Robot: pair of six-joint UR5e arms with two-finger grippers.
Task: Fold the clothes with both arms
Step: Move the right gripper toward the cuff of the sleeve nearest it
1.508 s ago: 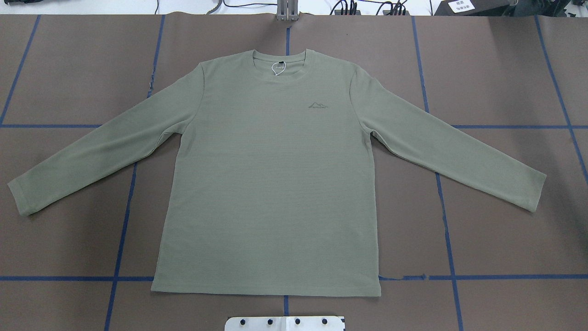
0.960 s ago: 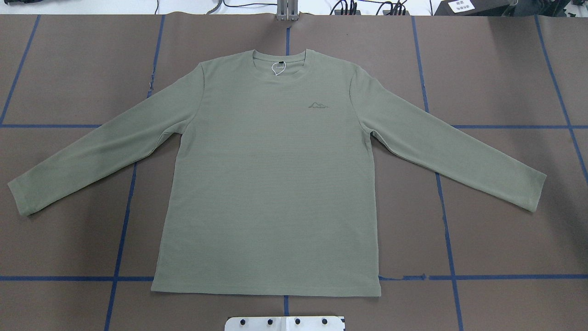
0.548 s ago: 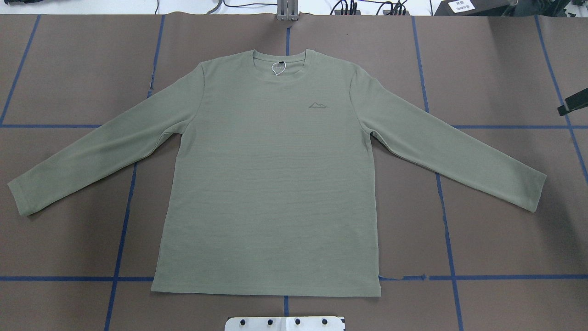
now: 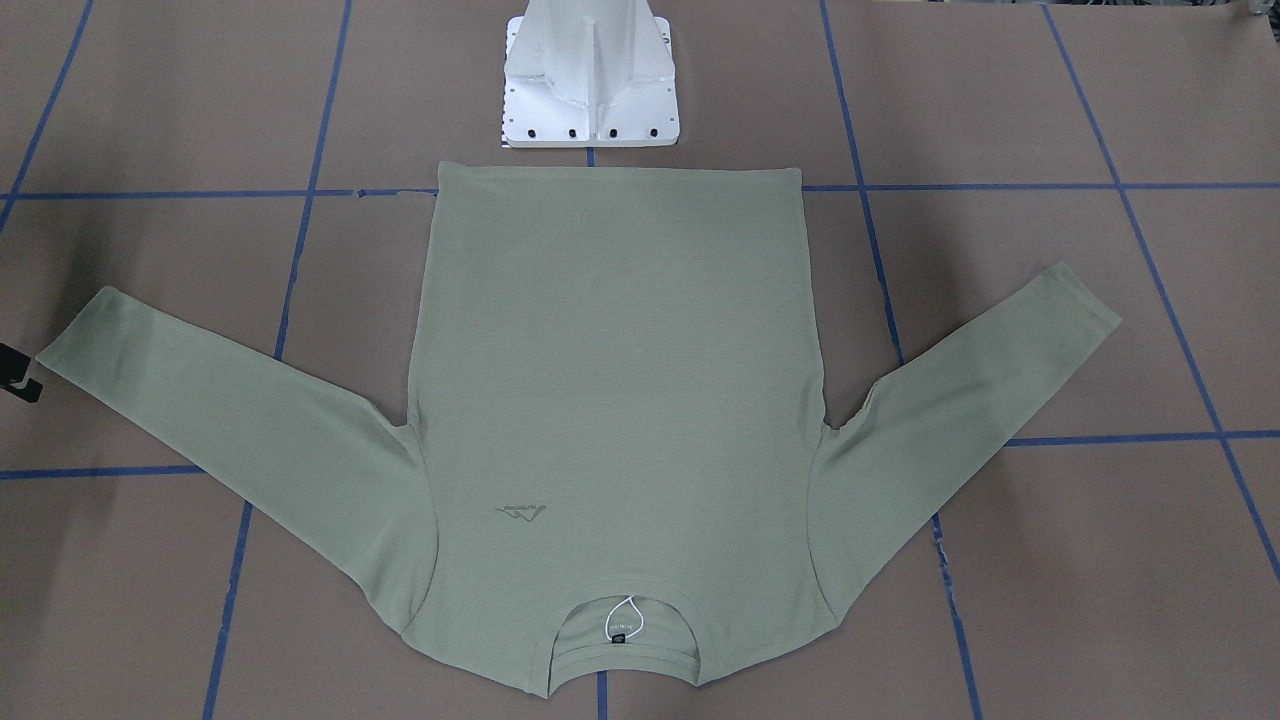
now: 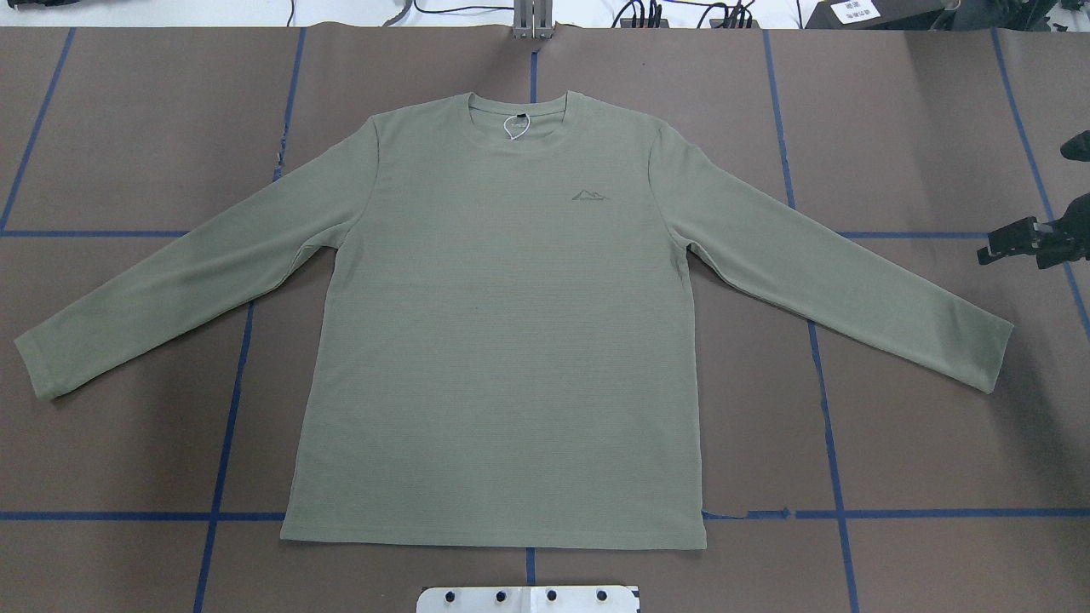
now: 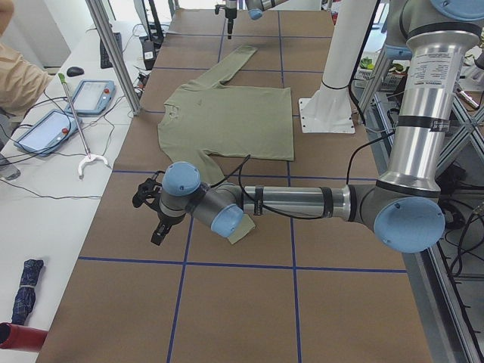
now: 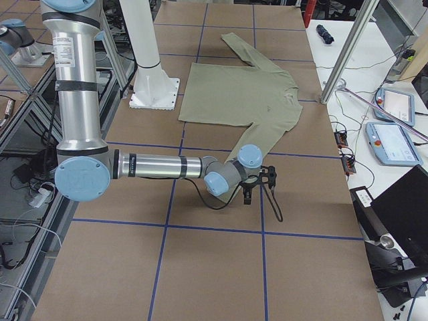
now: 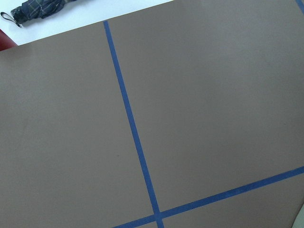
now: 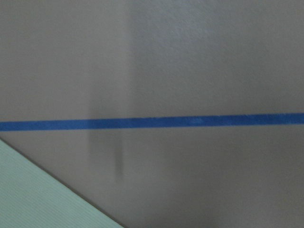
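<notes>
The sage-green long-sleeved shirt (image 5: 502, 340) lies flat and face up on the brown table, neck away from the robot and both sleeves spread out. My right gripper (image 5: 988, 251) hangs at the overhead view's right edge, beyond the right sleeve's cuff (image 5: 992, 353) and apart from it; I cannot tell whether it is open. It also shows at the front-facing view's left edge (image 4: 22, 378). My left gripper (image 6: 151, 215) shows only in the exterior left view, well above the table just past the left cuff (image 5: 38, 366); I cannot tell its state. The right wrist view catches a shirt edge (image 9: 38, 199).
The white pedestal base (image 4: 590, 80) stands at the shirt's hem. Blue tape lines (image 5: 830, 443) grid the table. A white bench beyond the neck side holds teach pendants (image 6: 45, 128) and a folded umbrella (image 6: 26, 280), with an operator beside it.
My right gripper has come into the overhead view from the right edge and moved left and nearer, toward the right cuff. The shirt has not moved.
</notes>
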